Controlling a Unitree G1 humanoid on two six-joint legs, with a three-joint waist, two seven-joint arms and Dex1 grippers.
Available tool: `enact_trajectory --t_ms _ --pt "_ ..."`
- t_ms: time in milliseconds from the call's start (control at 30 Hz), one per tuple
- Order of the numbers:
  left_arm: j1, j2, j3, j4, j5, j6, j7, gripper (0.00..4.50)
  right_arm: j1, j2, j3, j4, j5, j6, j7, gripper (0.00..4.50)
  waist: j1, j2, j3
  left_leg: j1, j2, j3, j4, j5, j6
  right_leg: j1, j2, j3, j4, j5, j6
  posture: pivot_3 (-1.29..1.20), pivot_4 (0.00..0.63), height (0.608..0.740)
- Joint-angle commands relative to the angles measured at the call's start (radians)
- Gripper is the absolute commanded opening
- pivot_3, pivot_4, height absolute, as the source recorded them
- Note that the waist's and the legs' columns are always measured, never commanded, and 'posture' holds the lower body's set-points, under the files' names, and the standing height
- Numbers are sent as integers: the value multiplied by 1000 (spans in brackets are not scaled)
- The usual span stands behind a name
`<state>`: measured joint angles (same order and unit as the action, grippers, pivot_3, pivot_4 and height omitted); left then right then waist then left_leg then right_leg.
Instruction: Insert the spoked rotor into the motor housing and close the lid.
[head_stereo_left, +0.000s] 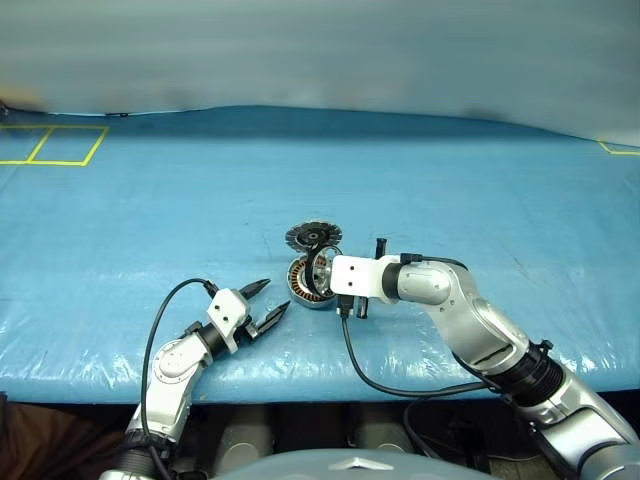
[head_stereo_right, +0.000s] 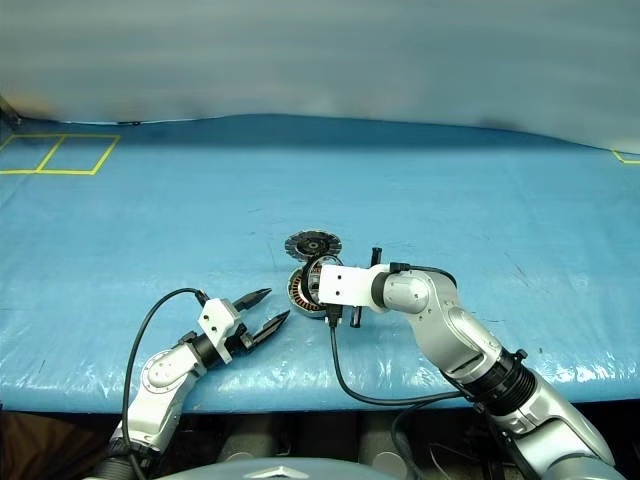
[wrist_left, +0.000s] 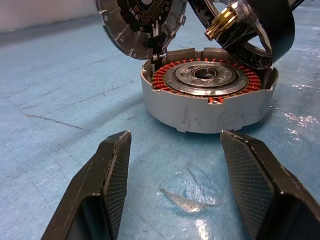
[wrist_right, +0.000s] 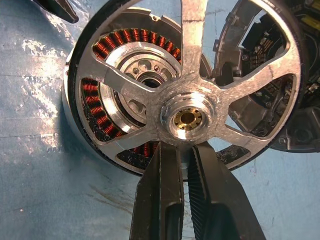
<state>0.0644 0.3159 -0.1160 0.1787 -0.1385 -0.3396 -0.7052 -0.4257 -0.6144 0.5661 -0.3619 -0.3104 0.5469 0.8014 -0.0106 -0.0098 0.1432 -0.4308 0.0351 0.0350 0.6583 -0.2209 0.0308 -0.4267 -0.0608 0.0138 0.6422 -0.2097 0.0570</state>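
Note:
The motor housing (wrist_left: 207, 100), a silver-walled disc with copper windings around a pale centre, lies on the blue table. Its grey segmented lid (wrist_left: 140, 22) stands open, hinged at the housing's far edge (head_stereo_left: 313, 236). The spoked rotor (wrist_right: 187, 117), a black ring with silvery spokes and a brass-centred hub, hangs tilted just above the housing's right side (wrist_left: 250, 25). My right gripper (wrist_right: 182, 150) is shut on one of the rotor's spokes. My left gripper (wrist_left: 175, 165) stands open a short way in front of the housing, pointing at it with nothing between its fingers (head_stereo_left: 268, 300).
The blue sheet covers the table (head_stereo_left: 480, 200) all around the housing. Yellow tape squares (head_stereo_left: 60, 145) mark the far left corner. A small shiny scrap (wrist_left: 192, 197) lies on the sheet between the left fingers. The table's front edge (head_stereo_left: 330, 385) runs beneath both arms.

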Motion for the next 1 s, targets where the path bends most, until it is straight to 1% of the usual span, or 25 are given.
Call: enact_trajectory --t_ms 33,200,333,467,600,767,1000 --pt "10 0 -1 -11 -1 -7 4 3014 -12 2 -6 -13 -16 -16 16 314 0 0 0 0 0 0 0 0 0 0 0 0 0 0 0 0 150 740" --pt "11 0 -3 -15 -1 -5 7 3014 -8 6 -11 -17 -26 -25 23 1775 0 0 0 0 0 0 0 0 0 0 0 0 0 0 0 0 150 740" --pt "11 1 -4 -16 0 -3 9 3014 -4 9 -18 -19 -30 -29 24 1775 0 0 0 0 0 0 0 0 0 0 0 0 0 0 0 0 150 740" --pt "11 0 -5 -17 1 -1 10 3014 5 29 -40 -32 -1 -27 31 1775 0 0 0 0 0 0 0 0 0 0 0 0 0 0 0 0 150 740" --pt "10 1 -5 -17 0 0 9 3014 20 65 -74 -60 69 -20 50 1775 0 0 0 0 0 0 0 0 0 0 0 0 0 0 0 0 150 740" --pt "9 2 -5 -21 1 3 9 3014 40 134 -132 -94 198 0 66 1775 0 0 0 1 1 0 0 0 0 1 0 0 0 0 0 0 150 740" --pt "12 1 -8 -37 2 13 13 3014 45 175 -158 -82 268 26 39 1775 -1 0 0 0 1 0 1 0 0 1 0 0 1 0 0 0 150 740"
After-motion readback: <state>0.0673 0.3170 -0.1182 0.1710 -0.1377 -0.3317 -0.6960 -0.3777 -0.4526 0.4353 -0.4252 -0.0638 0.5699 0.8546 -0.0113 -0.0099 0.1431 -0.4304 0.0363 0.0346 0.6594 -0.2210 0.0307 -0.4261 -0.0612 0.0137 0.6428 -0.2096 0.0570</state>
